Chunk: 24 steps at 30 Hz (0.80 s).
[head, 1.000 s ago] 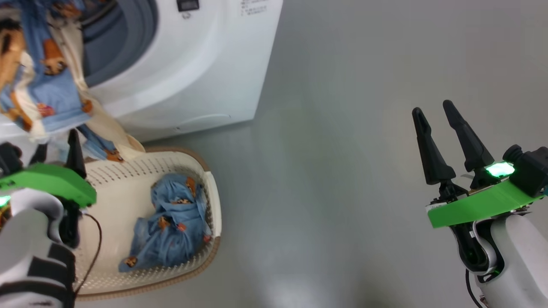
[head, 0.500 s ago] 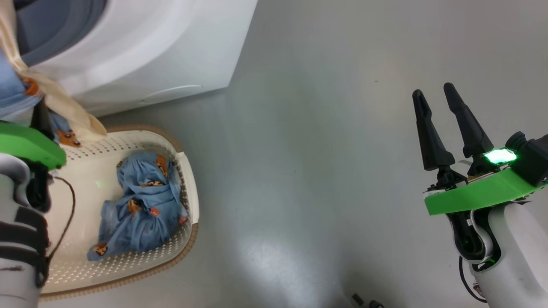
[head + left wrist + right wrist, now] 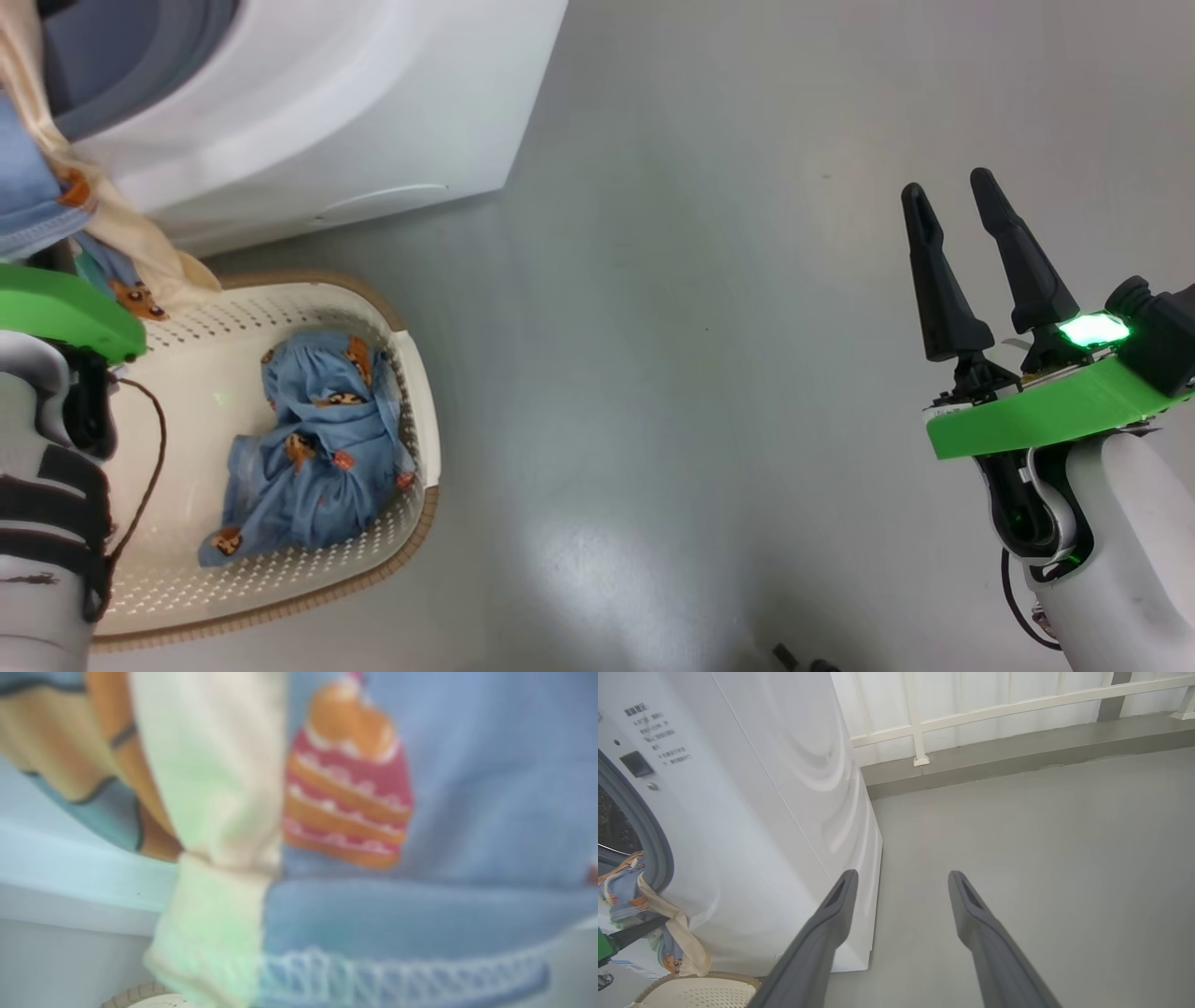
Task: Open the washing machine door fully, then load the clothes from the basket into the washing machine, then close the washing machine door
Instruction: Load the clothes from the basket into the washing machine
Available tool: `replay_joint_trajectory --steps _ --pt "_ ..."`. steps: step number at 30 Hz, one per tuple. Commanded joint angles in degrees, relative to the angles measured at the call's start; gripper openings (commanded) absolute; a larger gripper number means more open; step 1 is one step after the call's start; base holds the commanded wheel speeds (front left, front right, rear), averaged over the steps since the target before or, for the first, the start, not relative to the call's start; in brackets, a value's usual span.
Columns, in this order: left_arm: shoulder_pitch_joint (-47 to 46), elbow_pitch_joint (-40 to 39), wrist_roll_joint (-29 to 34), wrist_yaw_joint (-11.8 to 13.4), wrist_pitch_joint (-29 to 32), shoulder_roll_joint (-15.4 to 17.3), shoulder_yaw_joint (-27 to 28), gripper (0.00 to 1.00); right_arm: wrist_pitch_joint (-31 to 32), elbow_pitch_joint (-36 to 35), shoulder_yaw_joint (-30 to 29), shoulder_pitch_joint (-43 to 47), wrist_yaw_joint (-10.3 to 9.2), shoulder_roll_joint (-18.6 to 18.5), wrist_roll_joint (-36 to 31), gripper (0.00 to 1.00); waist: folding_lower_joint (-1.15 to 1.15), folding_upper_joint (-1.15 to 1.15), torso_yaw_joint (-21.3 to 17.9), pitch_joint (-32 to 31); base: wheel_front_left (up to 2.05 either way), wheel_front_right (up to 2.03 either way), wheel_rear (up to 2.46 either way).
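- The right gripper (image 3: 945, 185) hovers over bare grey floor (image 3: 700, 327), its two fingers spread wide with nothing between them.
- The left gripper (image 3: 663, 921) is closed on the hanging garment (image 3: 121, 233), a cream and blue piece that presses blurred against the left wrist camera.
- Below it the basket (image 3: 425, 439) sits on the floor just before the washing machine (image 3: 327, 112), with a crumpled blue garment (image 3: 317, 439) inside.
- The hanging garment drapes out over the grey gasket (image 3: 658, 858), down the machine's white front to the basket rim.
- Beyond stands a white railing (image 3: 994, 707).
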Motion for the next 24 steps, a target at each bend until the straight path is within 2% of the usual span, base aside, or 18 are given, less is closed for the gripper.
replay_joint_trajectory --steps 1,9,17,24 --pt "0.3 -0.6 -0.7 0.0 -0.6 2.2 0.5 0.0 -0.5 -1.0 0.7 0.7 0.26 -0.8 -0.8 1.0 0.0 0.0 0.6 -0.8 0.0 0.0 0.0" --pt "3.1 -4.2 -0.4 0.0 -1.3 2.0 -1.7 0.0 -0.5 -0.6 1.1 1.3 0.26 -0.8 -0.7 1.0 0.0 0.0 2.1 -3.8 0.0 0.0 0.0" --pt "5.5 -15.2 1.0 0.0 -1.3 2.1 -1.7 0.0 -0.5 -0.1 1.5 2.1 0.26 -0.7 -0.5 1.0 0.0 0.0 4.3 -6.3 0.0 0.0 0.0" --pt "6.1 -21.2 2.2 0.4 -1.2 3.3 -1.7 0.0 -0.5 0.2 2.0 2.4 0.26 -0.5 -0.3 1.0 0.0 0.0 4.3 -8.0 0.0 0.0 0.0"
